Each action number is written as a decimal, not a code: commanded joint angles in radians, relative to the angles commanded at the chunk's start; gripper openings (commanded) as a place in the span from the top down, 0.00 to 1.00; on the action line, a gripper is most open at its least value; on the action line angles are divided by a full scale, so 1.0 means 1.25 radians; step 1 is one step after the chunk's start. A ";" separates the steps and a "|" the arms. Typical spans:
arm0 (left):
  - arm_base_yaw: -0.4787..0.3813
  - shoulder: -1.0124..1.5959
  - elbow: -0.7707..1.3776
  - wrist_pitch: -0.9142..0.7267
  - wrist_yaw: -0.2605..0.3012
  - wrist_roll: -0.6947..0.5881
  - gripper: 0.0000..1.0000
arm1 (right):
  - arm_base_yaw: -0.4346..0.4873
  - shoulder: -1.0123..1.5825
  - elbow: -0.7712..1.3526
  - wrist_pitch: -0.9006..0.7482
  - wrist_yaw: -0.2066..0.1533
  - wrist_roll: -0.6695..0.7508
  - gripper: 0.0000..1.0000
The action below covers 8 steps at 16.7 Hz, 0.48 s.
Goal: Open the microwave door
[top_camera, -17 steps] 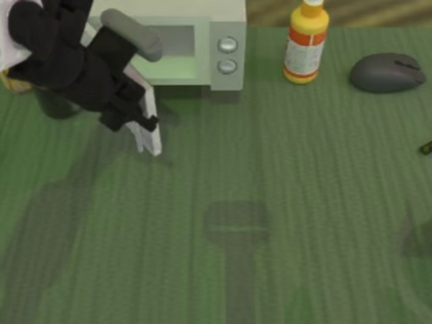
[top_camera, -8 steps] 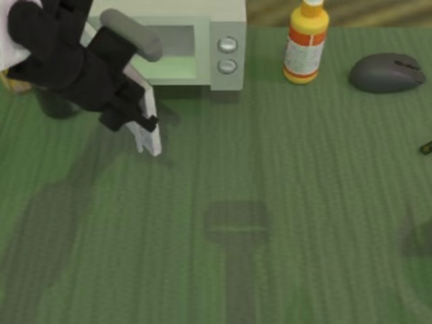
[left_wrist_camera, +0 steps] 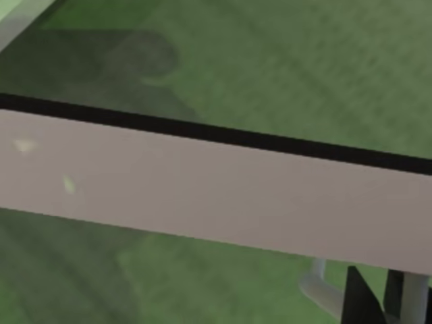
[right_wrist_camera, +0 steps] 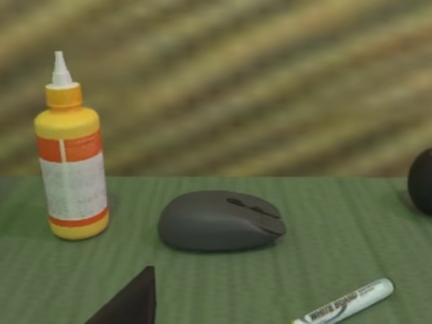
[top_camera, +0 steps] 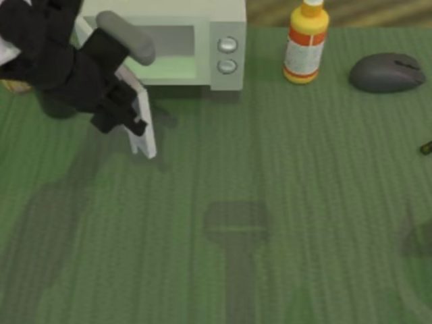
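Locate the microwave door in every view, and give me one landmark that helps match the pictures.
Top view: the door stands swung open at the upper left, edge-on in front of the microwave, with the left gripper at it.
Left wrist view: the door is the pale band crossing the whole picture.
Right wrist view: not in it.
Shared landmark: the green table mat.

microwave [top_camera: 202,40] far left, bottle [top_camera: 305,44] beside it, mouse [top_camera: 387,72] rightmost

A yellow glue bottle [top_camera: 306,42] is standing at one o'clock on the green table [top_camera: 283,202]; a grey mouse [top_camera: 387,72] is lying toward two o'clock, a white marker [right_wrist_camera: 347,302] nearby.
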<state>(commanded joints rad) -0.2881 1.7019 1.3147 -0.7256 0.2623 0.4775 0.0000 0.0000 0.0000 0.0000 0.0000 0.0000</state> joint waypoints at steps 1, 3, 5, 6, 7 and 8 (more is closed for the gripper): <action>0.010 -0.002 -0.003 -0.007 0.010 0.022 1.00 | 0.000 0.000 0.000 0.000 0.000 0.000 0.00; 0.027 -0.008 -0.008 -0.018 0.029 0.063 1.00 | 0.000 0.000 0.000 0.000 0.000 0.000 0.00; 0.037 -0.014 -0.009 -0.022 0.039 0.085 1.00 | 0.000 0.000 0.000 0.000 0.000 0.000 0.00; 0.037 -0.014 -0.009 -0.022 0.040 0.086 1.00 | 0.000 0.000 0.000 0.000 0.000 0.000 0.00; 0.037 -0.014 -0.009 -0.022 0.040 0.086 1.00 | 0.000 0.000 0.000 0.000 0.000 0.000 0.00; 0.037 -0.014 -0.009 -0.022 0.040 0.086 1.00 | 0.000 0.000 0.000 0.000 0.000 0.000 0.00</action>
<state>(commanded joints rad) -0.2420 1.6842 1.3029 -0.7535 0.3122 0.5850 0.0000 0.0000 0.0000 0.0000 0.0000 0.0000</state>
